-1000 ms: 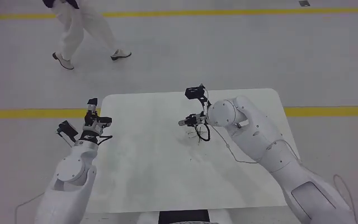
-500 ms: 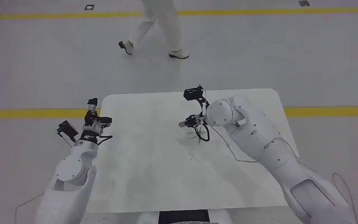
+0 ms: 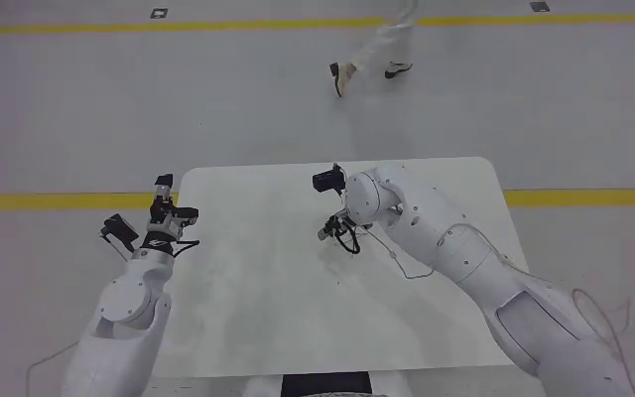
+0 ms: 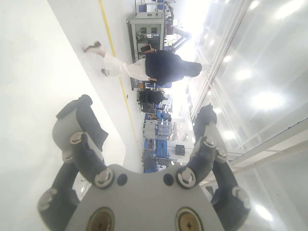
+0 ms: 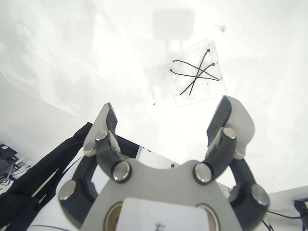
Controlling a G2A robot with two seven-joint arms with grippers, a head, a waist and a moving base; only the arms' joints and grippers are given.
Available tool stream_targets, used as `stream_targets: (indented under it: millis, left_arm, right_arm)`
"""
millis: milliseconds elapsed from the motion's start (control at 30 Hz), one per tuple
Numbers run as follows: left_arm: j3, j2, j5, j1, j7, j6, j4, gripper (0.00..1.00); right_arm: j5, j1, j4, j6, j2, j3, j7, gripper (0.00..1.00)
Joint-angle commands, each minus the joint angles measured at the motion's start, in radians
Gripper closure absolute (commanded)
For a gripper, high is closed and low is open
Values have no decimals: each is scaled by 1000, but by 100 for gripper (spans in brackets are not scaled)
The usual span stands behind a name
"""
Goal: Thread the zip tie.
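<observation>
Clear tray [image 5: 192, 99] on white surface [image 5: 72, 49] holds crossed black zip ties [image 5: 196, 73]. Right pincer [image 5: 168, 111] wide, above it. Left pincer [image 4: 144, 111] wide, well apart.

No legible text, labels, numbers or signs

Left arm [image 3: 124, 308] extends forward beside the left edge of the bench [image 3: 258, 308], forearm straight, with the left gripper [image 4: 144, 104] held off that edge and pointing out toward the room, jaws spread wide. Right arm [image 3: 446, 248] crosses in from the right over the bench, wrist pitched downward; the right gripper [image 5: 166, 103] hangs above mid-bench, jaws equally wide apart.
</observation>
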Motion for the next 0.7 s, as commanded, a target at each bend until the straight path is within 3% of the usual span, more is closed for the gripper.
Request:
stream_targets:
  millis: [0,267,667]
  left_arm:
    - [0,0,0,0,0,0,0,0]
    - [0,0,0,0,0,0,0,0]
    - [0,0,0,0,0,0,0,0]
  right_arm:
    - [0,0,0,0,0,0,0,0]
    - [47,19,104,-9,-29,-40,0,0]
    - [55,12,135,-24,-37,-49,-9,0]
